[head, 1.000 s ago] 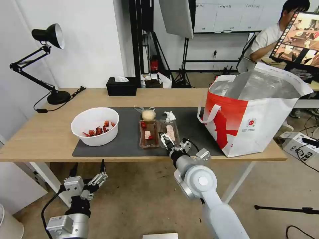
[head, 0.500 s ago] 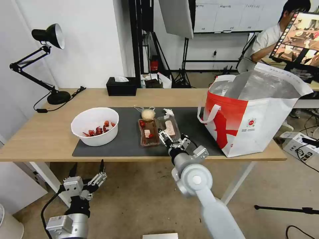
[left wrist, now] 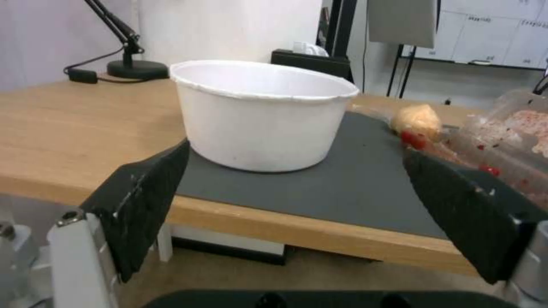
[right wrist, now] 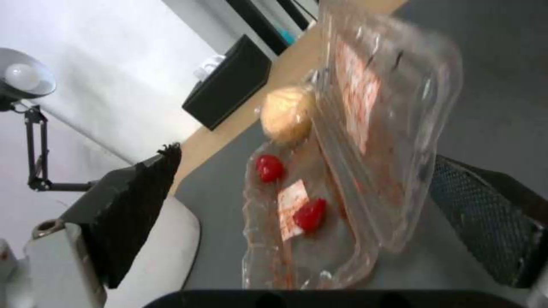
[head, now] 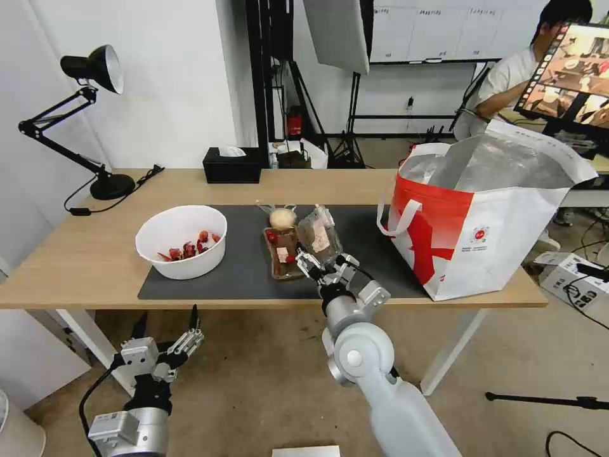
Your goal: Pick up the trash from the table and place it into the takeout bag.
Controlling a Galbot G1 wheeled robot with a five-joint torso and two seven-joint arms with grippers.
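My right gripper (head: 311,261) is open at the half-raised clear tray (head: 315,236), though contact is unclear; lift level so the tomatoes (right wrist: 309,214) stay in, left gripper (head: 166,325) open, parked low.

Right arm (head: 374,374) was smooth silver-grey, a round joint cap with a small centre dot behind the right gripper (head: 317,260). Left gripper (head: 166,324) wore black textured fingers (left wrist: 143,201), silver brackets, black cable trailing.
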